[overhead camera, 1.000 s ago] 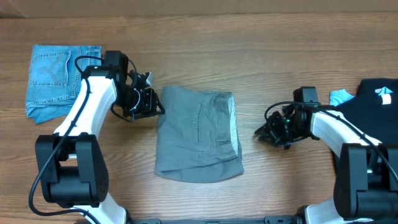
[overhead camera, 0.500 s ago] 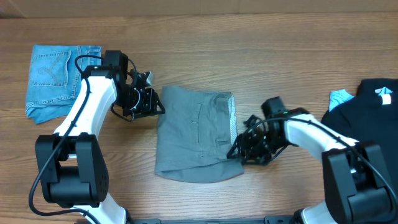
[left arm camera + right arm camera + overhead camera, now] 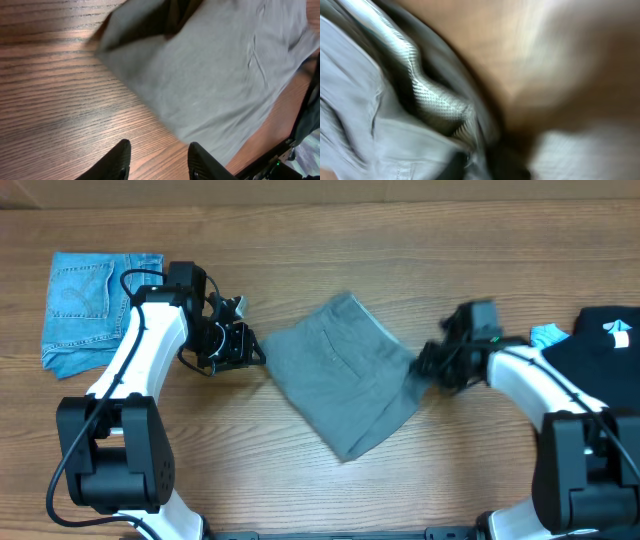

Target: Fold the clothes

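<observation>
Your right tool (image 3: pixel 425 368) grasps the grey shorts (image 3: pixel 345 375) by their edge; your left tool (image 3: pixel 156 159) sits released, shorts just ahead.

I am working in a robotics lab: my cabled left arm (image 3: pixel 140 350) and right arm (image 3: pixel 518 372) are reaching over a wood-grain table (image 3: pixel 400 240).

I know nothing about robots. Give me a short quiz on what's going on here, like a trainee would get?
1. True or false: the left claw is holding the grey shorts.
2. What lies at the left end of the table? A) a towel B) blue denim shorts C) a sock
3. Which claw grips the edge of the grey shorts?

Key: 1. False, it is open on bare wood. 2. B. 3. The right claw.
</observation>
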Robot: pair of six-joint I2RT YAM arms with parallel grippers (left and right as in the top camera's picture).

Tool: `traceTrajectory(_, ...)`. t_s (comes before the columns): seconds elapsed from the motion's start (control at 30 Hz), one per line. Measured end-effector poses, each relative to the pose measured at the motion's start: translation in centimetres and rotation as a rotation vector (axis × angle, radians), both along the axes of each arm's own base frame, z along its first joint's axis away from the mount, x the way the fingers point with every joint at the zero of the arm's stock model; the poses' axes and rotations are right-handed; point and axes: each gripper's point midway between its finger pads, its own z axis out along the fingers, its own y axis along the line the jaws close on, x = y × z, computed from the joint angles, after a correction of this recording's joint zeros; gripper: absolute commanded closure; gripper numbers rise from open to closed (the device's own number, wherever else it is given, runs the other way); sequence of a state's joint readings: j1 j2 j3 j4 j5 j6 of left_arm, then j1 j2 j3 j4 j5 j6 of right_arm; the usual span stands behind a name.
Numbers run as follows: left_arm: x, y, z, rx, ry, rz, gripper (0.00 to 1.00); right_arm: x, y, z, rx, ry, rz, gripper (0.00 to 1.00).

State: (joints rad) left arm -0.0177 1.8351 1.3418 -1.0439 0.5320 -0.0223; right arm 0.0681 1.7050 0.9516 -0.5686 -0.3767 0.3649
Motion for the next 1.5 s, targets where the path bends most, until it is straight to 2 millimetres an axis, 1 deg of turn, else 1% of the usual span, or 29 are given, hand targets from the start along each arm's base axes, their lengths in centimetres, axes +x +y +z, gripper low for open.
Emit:
traceTrajectory(0.03, 0.0, 0.0, 0.0, 0.0, 0.002, 0.0, 0.56, 1.4, -0.9, 1.3, -0.009, -0.024, -0.02, 0.53)
traceTrajectory(0.1, -0.2, 0.0, 0.0, 0.0, 0.009, 0.0, 0.56, 2.0, -1.7, 3.3, -0.017, -0.008, -0.035, 0.53)
traceTrajectory(0.17, -0.3, 0.0, 0.0, 0.001, 0.011, 0.0, 0.56, 1.3, -1.7, 5.1, -0.006, 0.045, -0.013, 0.52)
traceTrajectory(0.2, -0.3, 0.0, 0.0, 0.0, 0.011, 0.0, 0.56, 0.9, -1.4, 5.9, 0.01, 0.065, 0.002, 0.48)
traceTrajectory(0.23, -0.2, 0.0, 0.0, 0.0, 0.008, -0.001, 0.56, 0.5, -1.0, 6.4, 0.029, 0.082, 0.02, 0.42)
traceTrajectory(0.27, 0.0, 0.0, 0.0, 0.0, 0.0, 0.0, 0.56, -0.6, -0.2, 6.8, 0.058, 0.121, 0.048, 0.39)
traceTrajectory(0.33, 0.6, 0.0, 0.0, -0.001, -0.027, -0.001, 0.55, -1.6, 0.9, 6.5, 0.059, 0.156, 0.082, 0.33)
traceTrajectory(0.4, 1.2, -0.1, 0.1, -0.005, -0.056, -0.003, 0.54, -1.8, 2.4, 5.7, 0.04, 0.148, 0.109, 0.34)
traceTrajectory(0.43, 1.3, -0.1, 0.2, -0.005, -0.061, -0.003, 0.53, -1.8, 2.6, 5.5, 0.039, 0.144, 0.109, 0.35)
traceTrajectory(0.5, 1.5, -0.2, 0.2, -0.009, -0.068, -0.004, 0.51, -1.7, 4.2, 3.6, 0.045, 0.107, 0.125, 0.41)
traceTrajectory(0.53, 1.5, -0.2, 0.2, -0.009, -0.068, -0.004, 0.52, -2.0, 4.8, 2.5, 0.049, 0.104, 0.128, 0.48)
traceTrajectory(0.6, 1.5, -0.2, 0.2, -0.012, -0.068, -0.004, 0.51, -2.1, 5.0, 1.7, 0.052, 0.111, 0.101, 0.76)
traceTrajectory(0.63, 1.5, -0.2, 0.2, -0.012, -0.067, -0.004, 0.52, -2.2, 4.8, 1.5, 0.044, 0.118, 0.088, 0.86)
traceTrajectory(0.7, 1.4, -0.2, 0.2, -0.012, -0.067, -0.004, 0.51, -2.5, 4.2, 1.2, 0.021, 0.143, 0.059, 0.95)
traceTrajectory(0.87, 1.4, -0.2, 0.2, -0.012, -0.066, -0.008, 0.49, -3.0, 1.8, 0.6, -0.037, 0.197, -0.02, 0.96)
traceTrajectory(0.9, 1.4, -0.2, 0.2, -0.011, -0.067, -0.011, 0.48, -3.0, 1.3, 0.5, -0.04, 0.203, -0.033, 0.94)
traceTrajectory(0.97, 1.5, -0.2, 0.2, -0.011, -0.078, -0.017, 0.46, -3.0, 1.4, 0.7, -0.02, 0.203, -0.032, 0.89)
traceTrajectory(1.0, 1.7, -0.2, 0.3, -0.011, -0.088, -0.02, 0.45, -2.9, 1.9, 0.9, 0.011, 0.199, -0.018, 0.87)
traceTrajectory(1.03, 1.9, -0.2, 0.3, -0.011, -0.097, -0.02, 0.42, -3.0, 2.3, 1.1, 0.039, 0.198, -0.006, 0.83)
traceTrajectory(1.07, 2.2, -0.2, 0.3, -0.011, -0.112, -0.021, 0.37, -3.0, 2.5, 1.2, 0.052, 0.2, -0.001, 0.74)
traceTrajectory(1.1, 2.6, -0.2, 0.4, -0.011, -0.132, -0.023, 0.35, -3.1, 3.0, 1.4, 0.077, 0.2, 0.014, 0.73)
traceTrajectory(1.17, 3.3, -0.3, 0.5, -0.011, -0.165, -0.029, 0.34, -3.5, 3.7, 1.8, 0.122, 0.209, 0.04, 0.78)
traceTrajectory(1.23, 3.4, -0.5, 0.5, -0.01, -0.183, -0.051, 0.32, -4.5, 4.0, 2.0, 0.148, 0.249, 0.047, 0.81)
traceTrajectory(1.3, 3.4, -1.1, 0.6, -0.009, -0.207, -0.094, 0.32, -5.2, 4.3, 2.1, 0.169, 0.275, 0.059, 0.88)
traceTrajectory(1.33, 3.4, -1.6, 0.6, -0.008, -0.224, -0.123, 0.33, -5.2, 4.4, 2.2, 0.173, 0.273, 0.065, 0.9)
traceTrajectory(1.37, 3.5, -2.0, 0.6, -0.008, -0.24, -0.148, 0.37, -5.2, 4.4, 2.2, 0.17, 0.267, 0.073, 0.93)
traceTrajectory(1.4, 3.5, -2.4, 0.6, -0.006, -0.253, -0.173, 0.4, -5.2, 4.3, 2.1, 0.167, 0.266, 0.074, 0.94)
traceTrajectory(1.47, 3.5, -3.1, 0.2, 0.015, -0.271, -0.217, 0.5, -4.8, 4.2, 1.5, 0.16, 0.238, 0.073, 0.96)
traceTrajectory(1.5, 3.6, -3.1, -0.2, 0.024, -0.269, -0.226, 0.57, -4.8, 4.2, 1.3, 0.157, 0.233, 0.071, 0.96)
